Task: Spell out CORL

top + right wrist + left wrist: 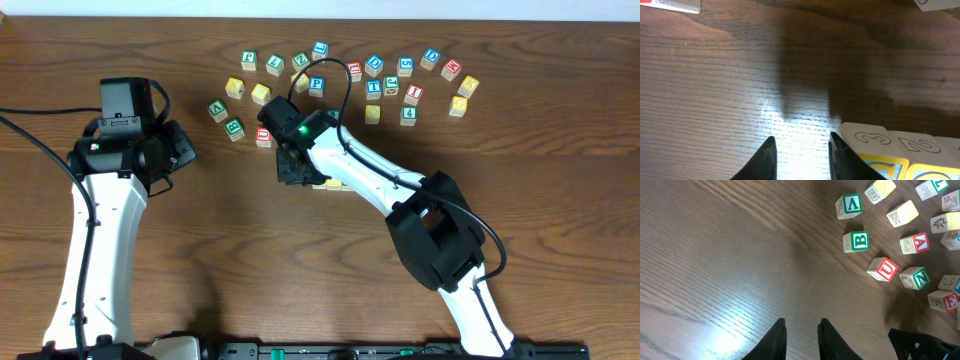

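Scanning from the big things down: the wooden table fills every view. Both arms reach over it, the left arm off to its own side and the right arm stretched across the middle. Along the far side lies a scatter of loose cubes, well apart from the left arm's tool. At this size I cannot pick out the R or the L among them with any confidence.

Near the table's middle, mostly hidden under the right arm from overhead, sits the row I am building. The right wrist view shows it best. At least two cubes touch side by side, yellow tops up, and their camera-side faces carry an outlined 3 and an outlined 2. An edge at the frame's rim may be a third cube. The top letters are cut off, so I cannot read them. I judge the word about half laid, with R and L left to fetch.

The row's long axis runs side to side across the table, starting just beside the right gripper and heading toward the robot's right.

That gripper hangs low with its jaws slightly parted over bare wood, grasping nothing. The left gripper is partly open and empty over bare table.
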{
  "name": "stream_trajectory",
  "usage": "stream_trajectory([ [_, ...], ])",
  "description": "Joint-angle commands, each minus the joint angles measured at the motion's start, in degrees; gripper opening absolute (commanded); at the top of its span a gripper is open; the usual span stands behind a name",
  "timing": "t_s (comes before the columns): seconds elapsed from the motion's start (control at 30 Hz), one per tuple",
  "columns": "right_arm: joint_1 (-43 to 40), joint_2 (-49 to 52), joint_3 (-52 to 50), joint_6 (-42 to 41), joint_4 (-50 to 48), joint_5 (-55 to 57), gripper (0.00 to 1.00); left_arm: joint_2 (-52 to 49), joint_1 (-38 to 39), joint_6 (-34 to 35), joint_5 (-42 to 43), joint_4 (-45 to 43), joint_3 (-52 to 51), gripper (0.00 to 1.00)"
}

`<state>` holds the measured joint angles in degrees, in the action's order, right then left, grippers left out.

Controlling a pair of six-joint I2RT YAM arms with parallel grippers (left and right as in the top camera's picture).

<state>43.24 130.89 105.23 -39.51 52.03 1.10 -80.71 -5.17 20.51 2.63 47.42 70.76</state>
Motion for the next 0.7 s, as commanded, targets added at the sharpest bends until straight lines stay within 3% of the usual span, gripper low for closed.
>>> stream_trajectory([
  [0.0, -0.39, 0.50, 0.76, -0.72, 0.24, 0.17, 0.30, -0.63, -0.28, -0.96, -0.70, 0.15, 0.92, 0.22],
  [0.47, -0.46, 0.48, 0.81, -0.15, 2.34, -0.26, 0.30, -0.63, -0.28, -0.98, -0.70, 0.20, 0.92, 0.22],
  [0.67, -1.31, -2.23, 4.44, 7.32, 2.03, -2.84, 0.42, -0.63, -0.28, -1.01, -0.72, 0.20, 0.92, 0.22],
])
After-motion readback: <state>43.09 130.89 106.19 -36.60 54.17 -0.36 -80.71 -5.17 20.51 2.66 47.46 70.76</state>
